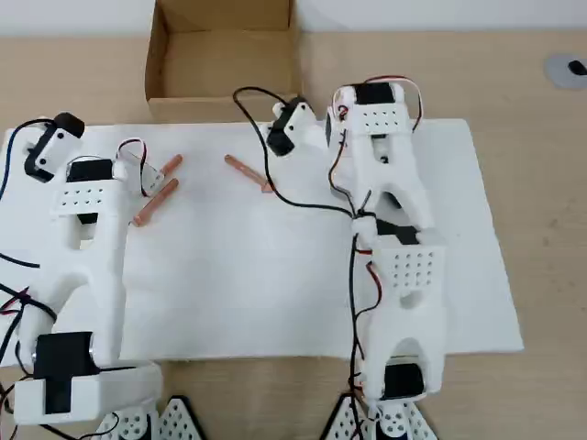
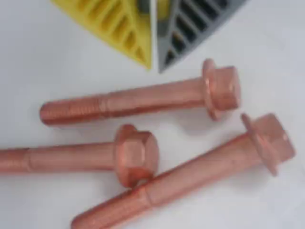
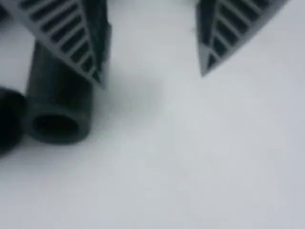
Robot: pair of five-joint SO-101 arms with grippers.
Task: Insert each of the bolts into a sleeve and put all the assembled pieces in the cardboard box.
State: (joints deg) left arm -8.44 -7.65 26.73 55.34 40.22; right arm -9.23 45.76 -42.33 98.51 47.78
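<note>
Left wrist view, bolts [image 2: 138, 102], left end effector [image 2: 155, 64] clenched, right end effector [image 3: 152, 78] released beside sleeve [image 3: 59, 112]

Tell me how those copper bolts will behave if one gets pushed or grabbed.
The bolts look like solid metal: probably stiff and heavy for their size. Their round shanks may roll, though the wide hex heads should swing them in an arc. They lie close together, so pushing one likely shifts another.
</note>
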